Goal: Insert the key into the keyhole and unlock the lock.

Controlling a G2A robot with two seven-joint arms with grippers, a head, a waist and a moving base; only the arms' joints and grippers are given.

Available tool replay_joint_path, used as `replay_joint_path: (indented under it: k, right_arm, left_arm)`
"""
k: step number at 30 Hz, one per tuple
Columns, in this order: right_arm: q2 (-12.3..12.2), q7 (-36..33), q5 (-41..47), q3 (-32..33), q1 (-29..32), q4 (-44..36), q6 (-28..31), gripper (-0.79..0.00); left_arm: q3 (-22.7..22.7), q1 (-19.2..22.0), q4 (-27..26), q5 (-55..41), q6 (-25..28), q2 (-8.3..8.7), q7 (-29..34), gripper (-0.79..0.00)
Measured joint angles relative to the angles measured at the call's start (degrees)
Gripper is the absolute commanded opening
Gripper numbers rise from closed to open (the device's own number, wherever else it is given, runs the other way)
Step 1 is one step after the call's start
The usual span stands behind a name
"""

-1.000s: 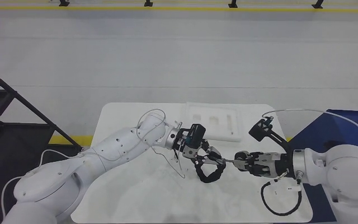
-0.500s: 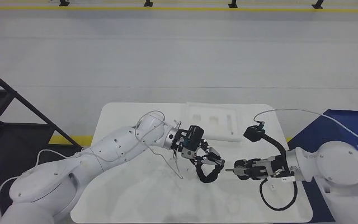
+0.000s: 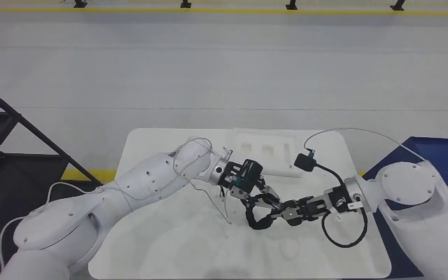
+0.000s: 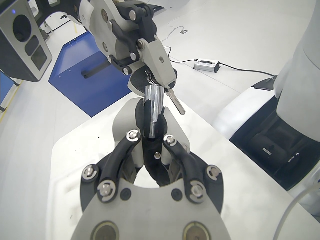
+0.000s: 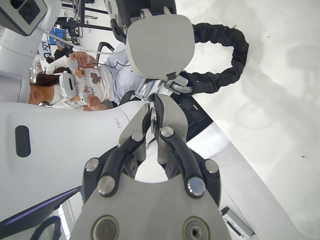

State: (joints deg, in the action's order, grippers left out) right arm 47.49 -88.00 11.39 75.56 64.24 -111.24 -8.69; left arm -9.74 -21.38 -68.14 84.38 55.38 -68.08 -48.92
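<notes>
Key (image 5: pixel 152 121) pinched in right hand (image 5: pixel 153 107), at lock (image 4: pixel 153 101) in left hand (image 4: pixel 150 126).

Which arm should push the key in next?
Right. The right pincer holds the key beside the chrome end of the lock; the left pincer is clamped on the lock, likely just steadying.

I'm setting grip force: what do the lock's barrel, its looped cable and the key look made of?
The lock barrel looks like polished, probably chromed metal: it mirrors its surroundings. The looped cable wears a matte black fabric sleeve, wrinkled; its core is hidden. The key is silvery metal, duller.
</notes>
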Motion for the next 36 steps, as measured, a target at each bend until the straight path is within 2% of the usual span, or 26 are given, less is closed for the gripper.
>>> replay_joint_path:
  k: [10, 16, 27, 36]
  right_arm:
    - [-0.60, 0.00, 1.16, -1.23, -1.32, 0.14, 0.50, -0.785]
    - [-1.34, 0.87, 0.08, 2.00, -0.65, -2.23, -0.39, -0.785]
    - [-3.26, 6.49, -8.69, 12.74, 5.24, -15.14, -11.64, -0.785]
    - [-3.89, 10.36, -14.60, 13.42, 8.18, -22.05, -16.84, -0.785]
  left_arm:
    - [0.00, 0.05, 0.89, -0.29, -0.06, -0.64, -0.05, -0.785]
    - [0.00, 0.24, 2.39, 0.46, -2.03, -0.49, -2.02, -0.785]
    - [0.00, 0.40, 4.54, 2.98, -4.36, -0.33, -4.34, -0.785]
    - [-0.23, 2.15, 5.64, 0.64, -2.77, -0.67, -2.75, -0.785]
